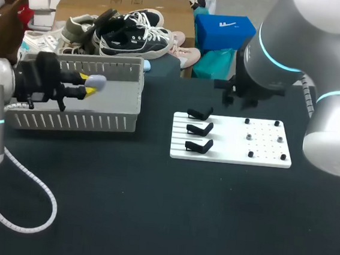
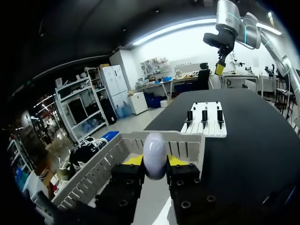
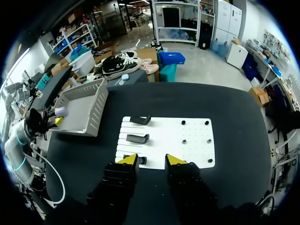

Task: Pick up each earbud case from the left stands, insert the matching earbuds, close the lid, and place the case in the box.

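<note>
- Spreading across the lower frame of the head view, the black table (image 1: 150,210) carries everything.
- Grey slatted box (image 1: 98,120), upper left, lies under the left gripper (image 2: 154,161). Its jaws are clamped on the pale earbud case (image 2: 154,152), held above the box's inside.
- White board (image 1: 233,155), centre right, bears three black stands (image 1: 200,130) in a column on its left part. The pegs (image 1: 264,138) on its right part are small but plain to see.
- Right gripper (image 3: 150,160) hangs above the board, jaws apart. In the head view its fingers are hard to pick out against the dark table.

Left hand (image 1: 88,84) held level, fingers clamped on an earbud case (image 2: 154,153) — right hand (image 3: 151,160) hangs high, fingers apart.
</note>
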Robot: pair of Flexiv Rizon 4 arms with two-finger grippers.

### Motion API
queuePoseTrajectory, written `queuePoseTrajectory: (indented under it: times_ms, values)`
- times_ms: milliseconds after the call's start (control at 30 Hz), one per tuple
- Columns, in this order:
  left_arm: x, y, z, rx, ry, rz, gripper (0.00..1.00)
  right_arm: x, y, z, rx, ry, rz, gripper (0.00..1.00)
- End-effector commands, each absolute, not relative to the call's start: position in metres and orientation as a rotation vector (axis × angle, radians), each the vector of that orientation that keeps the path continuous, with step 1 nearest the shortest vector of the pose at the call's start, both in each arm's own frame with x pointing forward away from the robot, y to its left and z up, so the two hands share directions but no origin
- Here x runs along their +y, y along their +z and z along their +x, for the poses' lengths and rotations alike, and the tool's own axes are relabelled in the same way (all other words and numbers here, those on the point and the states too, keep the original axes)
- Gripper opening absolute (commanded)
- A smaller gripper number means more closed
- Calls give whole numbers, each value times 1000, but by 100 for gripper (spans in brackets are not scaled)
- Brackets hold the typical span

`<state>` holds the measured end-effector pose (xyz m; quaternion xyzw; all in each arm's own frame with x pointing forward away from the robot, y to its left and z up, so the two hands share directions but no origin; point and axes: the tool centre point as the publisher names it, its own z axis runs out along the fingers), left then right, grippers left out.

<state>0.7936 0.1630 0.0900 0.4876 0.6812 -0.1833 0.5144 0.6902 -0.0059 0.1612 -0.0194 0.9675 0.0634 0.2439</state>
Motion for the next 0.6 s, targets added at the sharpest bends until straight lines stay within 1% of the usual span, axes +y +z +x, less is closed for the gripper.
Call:
queuePoseTrajectory:
  times_ms: [33, 333, 367, 400, 433, 467, 600]
  values:
    - [159, 77, 816, 1655, -478, 1182, 0, -6, 159, 687, 2642, 171, -47, 35]
    - [165, 60, 819, 1699, -532, 1142, 0, -10, 155, 681, 2650, 177, -36, 36]
    - [165, 60, 819, 1700, -541, 1139, 6, -10, 154, 681, 2650, 178, -35, 36]
    - [164, 60, 819, 1705, -542, 1131, 38, -10, 154, 680, 2651, 178, -35, 36]
    - [165, 60, 820, 1707, -544, 1127, 84, -10, 154, 680, 2651, 179, -35, 36]
    - [165, 59, 820, 1707, -553, 1125, 100, -10, 154, 680, 2651, 180, -35, 36]
    - [163, 66, 819, 1685, -553, 1127, 100, -10, 154, 677, 2650, 185, -33, 36]
